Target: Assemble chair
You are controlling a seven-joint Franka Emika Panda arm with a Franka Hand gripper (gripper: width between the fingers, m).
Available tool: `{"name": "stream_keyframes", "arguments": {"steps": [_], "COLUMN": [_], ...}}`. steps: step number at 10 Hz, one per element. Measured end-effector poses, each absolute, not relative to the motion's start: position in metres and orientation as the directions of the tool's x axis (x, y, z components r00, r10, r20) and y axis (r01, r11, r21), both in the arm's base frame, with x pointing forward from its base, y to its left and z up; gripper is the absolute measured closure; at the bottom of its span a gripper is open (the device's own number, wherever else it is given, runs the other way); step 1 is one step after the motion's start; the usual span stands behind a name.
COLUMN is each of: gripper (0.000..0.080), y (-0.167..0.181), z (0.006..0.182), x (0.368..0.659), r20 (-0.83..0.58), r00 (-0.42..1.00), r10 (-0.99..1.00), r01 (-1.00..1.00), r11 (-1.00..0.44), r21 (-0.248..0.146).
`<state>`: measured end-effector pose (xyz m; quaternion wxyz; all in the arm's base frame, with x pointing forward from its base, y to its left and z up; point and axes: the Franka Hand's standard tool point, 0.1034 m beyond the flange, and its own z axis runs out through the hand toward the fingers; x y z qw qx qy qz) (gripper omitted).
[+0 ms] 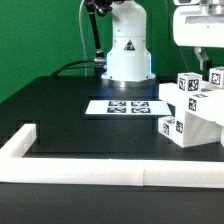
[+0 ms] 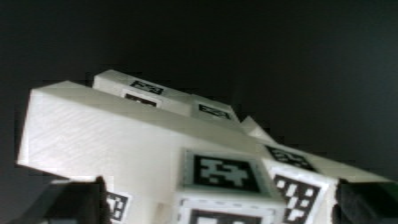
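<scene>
The chair (image 1: 196, 108) is a chunky white assembly of panels and cube-ended pieces with black-and-white tags, standing at the exterior view's right on the black table. My gripper (image 1: 203, 66) hangs just above its top cubes. In the wrist view the chair (image 2: 125, 120) fills the lower part of the frame. My gripper (image 2: 217, 206) is open, with its dark fingers (image 2: 71, 206) far apart on either side of a tagged cube end (image 2: 224, 172). Both fingers stand apart from the cube.
The marker board (image 1: 124, 106) lies flat in front of the robot base (image 1: 128, 55). A long low white border rail (image 1: 90, 171) runs along the table's front and turns back at the exterior view's left (image 1: 20, 140).
</scene>
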<state>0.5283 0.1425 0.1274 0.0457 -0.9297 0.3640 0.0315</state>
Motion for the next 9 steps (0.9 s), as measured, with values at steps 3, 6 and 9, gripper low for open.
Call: {"name": "stream_keyframes", "arguments": {"steps": [3,6,9], "gripper": [0.0151,0.0151,0.0151], "y": [0.1412,0.1396,0.1393], "z": [0.1272,0.127,0.1281], "x": [0.5284,0.5284,0.5298], "r20": [-0.076,-0.036,-0.01], "r00": [0.865,0.977,0.998], "r10": [-0.496,-0.209,0.058], "r01": [-0.501,-0.211,0.057], "r11": [-0.862,-0.976,-0.998], "r21": [-0.08,-0.062,-0.038]}}
